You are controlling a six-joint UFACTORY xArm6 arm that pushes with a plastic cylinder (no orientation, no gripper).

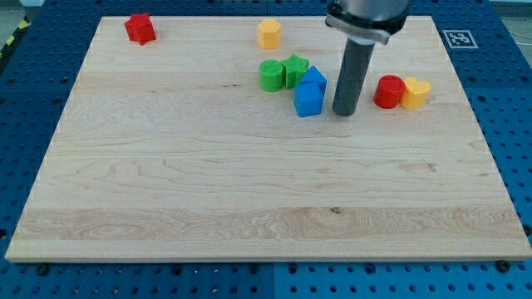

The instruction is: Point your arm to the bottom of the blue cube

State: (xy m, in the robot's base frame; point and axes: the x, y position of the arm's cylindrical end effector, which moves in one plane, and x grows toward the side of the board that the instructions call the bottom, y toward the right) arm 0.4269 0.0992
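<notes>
Looking at the board (166, 191) from the one cam: my tip (345, 112) sits on the wood just to the view's right of the blue pair, near the view's top, right of centre. No jaws on this rig, so nothing to be wide or narrow; it's a bare rod, holding nothing, touching no block as far as I can tell.

Two blue blocks here, touching each other: the blue cube (307, 100), closer to the view's bottom, and a second blue block (315, 80) just behind it, shape not clear to me. Green cylinder (271, 75) and green star block (294, 69) sit against that cluster on the view's left/top side. Red cylinder (388, 91) and yellow block (416, 92) touch each other on the other side of my tip, to the view's right, small gap betw. them and the rod. Yellow block at top (268, 33) and red star block (140, 28) are well apart from all this.

Progress, my read: approach mostly done, tip is near the target but beside it, not below it. Left to do: bring tip toward the view's bottom and left, so it ends just under the cube's lower edge. Path there looks free of blocks. Main risk is clipping the cube's right corner on the way round, so I'd swing down first, then across.
</notes>
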